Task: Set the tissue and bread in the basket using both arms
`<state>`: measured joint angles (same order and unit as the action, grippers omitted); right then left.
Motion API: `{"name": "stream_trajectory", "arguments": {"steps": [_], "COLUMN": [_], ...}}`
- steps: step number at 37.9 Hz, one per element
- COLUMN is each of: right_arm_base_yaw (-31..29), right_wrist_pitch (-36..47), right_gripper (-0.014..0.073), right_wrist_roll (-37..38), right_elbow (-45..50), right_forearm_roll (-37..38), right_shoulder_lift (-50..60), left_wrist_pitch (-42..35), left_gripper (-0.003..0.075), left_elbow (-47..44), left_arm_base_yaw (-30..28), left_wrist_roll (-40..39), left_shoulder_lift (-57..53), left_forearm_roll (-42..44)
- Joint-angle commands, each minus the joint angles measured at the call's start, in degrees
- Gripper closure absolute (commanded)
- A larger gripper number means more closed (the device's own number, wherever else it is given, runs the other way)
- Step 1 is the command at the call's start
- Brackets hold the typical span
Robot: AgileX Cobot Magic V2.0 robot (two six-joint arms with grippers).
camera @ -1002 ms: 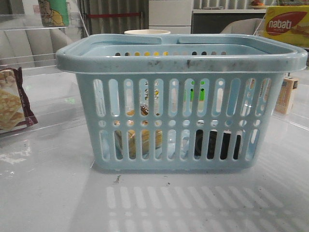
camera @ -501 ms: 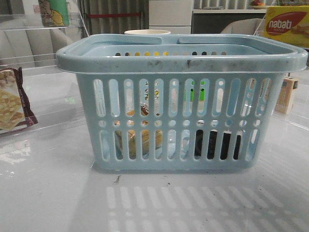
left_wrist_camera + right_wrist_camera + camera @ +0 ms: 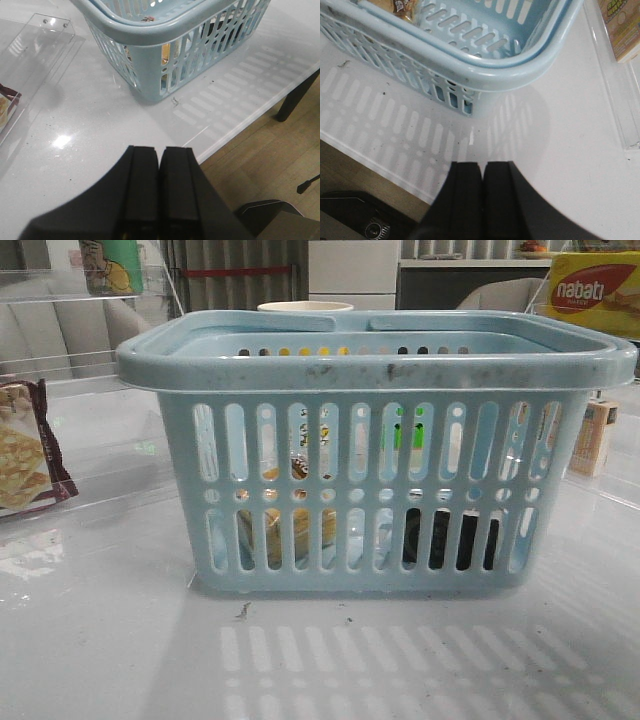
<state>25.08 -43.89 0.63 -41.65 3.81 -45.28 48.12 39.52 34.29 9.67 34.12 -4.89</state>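
Resting inside the light blue basket (image 3: 375, 365) on the worktop (image 3: 100, 640), the bread (image 3: 290, 535) lies left and the black tissue (image 3: 450, 538) right. Both the left tool (image 3: 160, 190) and right tool (image 3: 482, 200) are closed, empty, near the worktop's front edge.

"nabati" on yellow box (image 3: 592, 292); other labels likely unreadable.

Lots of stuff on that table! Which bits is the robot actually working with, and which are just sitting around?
Part of the job:
basket
bread, inside the basket
tissue, dark pack inside the basket
left gripper and right gripper, both shut, holding nothing

Just lying about:
cracker packet
yellow nabati box
cup behind the basket
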Motion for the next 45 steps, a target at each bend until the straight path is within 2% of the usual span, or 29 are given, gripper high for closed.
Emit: {"name": "stream_trajectory", "arguments": {"steps": [1, 6, 9, 16, 19, 22, 29, 45], "right_arm_base_yaw": [-0.34, -0.34, -0.34, -0.34, -0.34, -0.34, -0.34, -0.34], "right_wrist_pitch": [3.25, 3.25, 3.18, 3.18, 3.18, 3.18, 3.12, 3.11], "right_gripper": [0.0539, 0.0539, 0.0539, 0.0539, 0.0539, 0.0539, 0.0539, 0.0539], "right_wrist_roll": [-0.17, -0.17, -0.17, -0.17, -0.17, -0.17, -0.17, -0.17], "right_elbow": [-1.56, -1.56, -1.56, -1.56, -1.56, -1.56, -1.56, -1.56], "right_forearm_roll": [0.72, 0.72, 0.72, 0.72, 0.72, 0.72, 0.72, 0.72], "right_shoulder_lift": [0.15, 0.15, 0.15, 0.15, 0.15, 0.15, 0.15, 0.15], "left_wrist_pitch": [-4.62, -5.30, -7.74, -32.99, -38.62, -42.41, -50.23, -49.39], "left_gripper": [0.0629, 0.0629, 0.0629, 0.0629, 0.0629, 0.0629, 0.0629, 0.0629], "left_elbow": [1.57, 0.87, -2.02, -21.11, -28.13, -33.52, -39.96, -39.85], "left_arm_base_yaw": [0.24, 0.39, -3.56, -20.64, -26.63, -29.65, -29.79, -29.79], "left_wrist_roll": [-0.62, -0.62, -0.62, -0.62, -0.62, -0.62, -0.62, -0.62], "left_shoulder_lift": [0.06, -1.16, -5.06, -21.39, -27.32, -32.29, -35.50, -35.50], "left_forearm_roll": [-0.39, -0.63, 0.28, 0.04, -1.17, -2.28, -2.38, -2.39]}}
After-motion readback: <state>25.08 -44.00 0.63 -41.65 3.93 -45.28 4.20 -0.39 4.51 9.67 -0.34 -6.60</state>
